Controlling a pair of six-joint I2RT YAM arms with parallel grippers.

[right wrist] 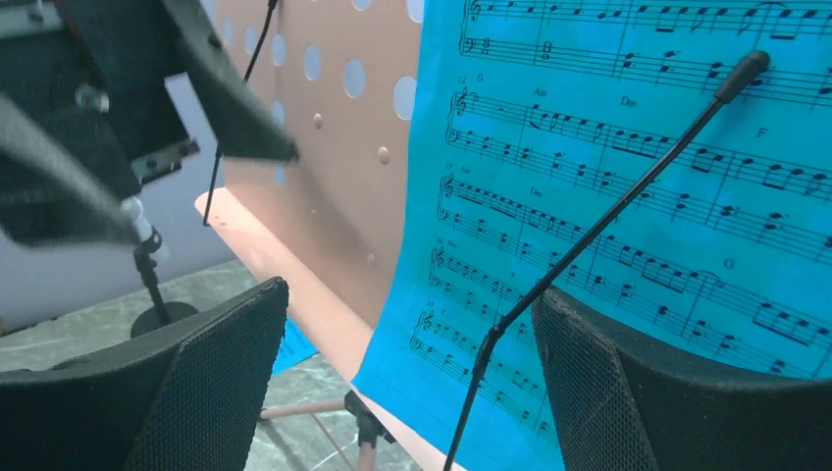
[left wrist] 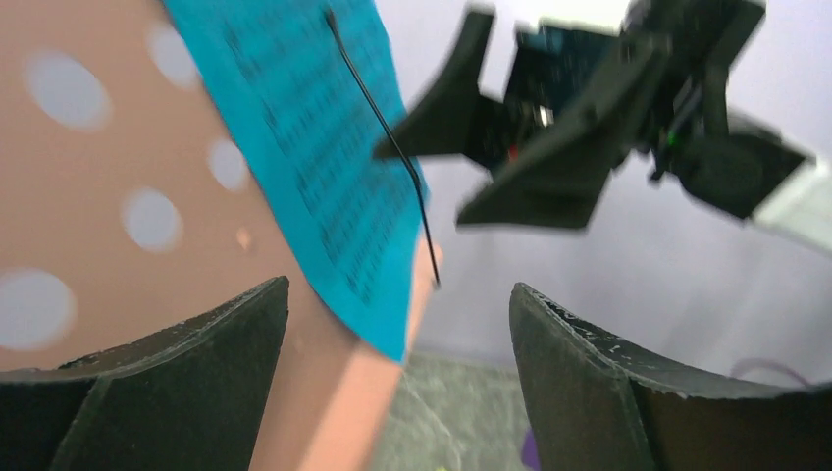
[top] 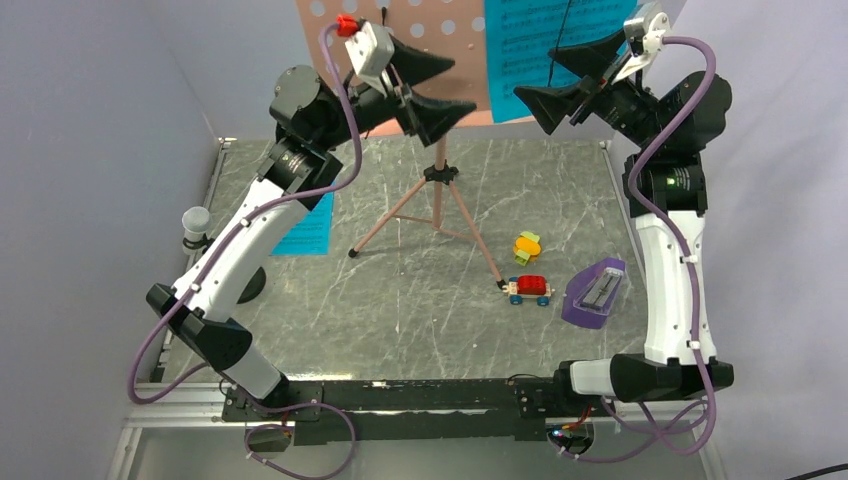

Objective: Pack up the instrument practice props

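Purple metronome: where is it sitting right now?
In the top external view, the purple metronome sits just right of the red toy car, on the table beside the right arm.

Overhead rear view; two close, opposed wrist views, both onto the music stand

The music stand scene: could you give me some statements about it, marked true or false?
1. A cyan page sits on the music stand's desk. True.
2. The right gripper is shut on that page. False: the right gripper is open.
3. The purple metronome is on the desk. False: the purple metronome is on the table, near the red toy car.
4. A second cyan page lies on the table. True.
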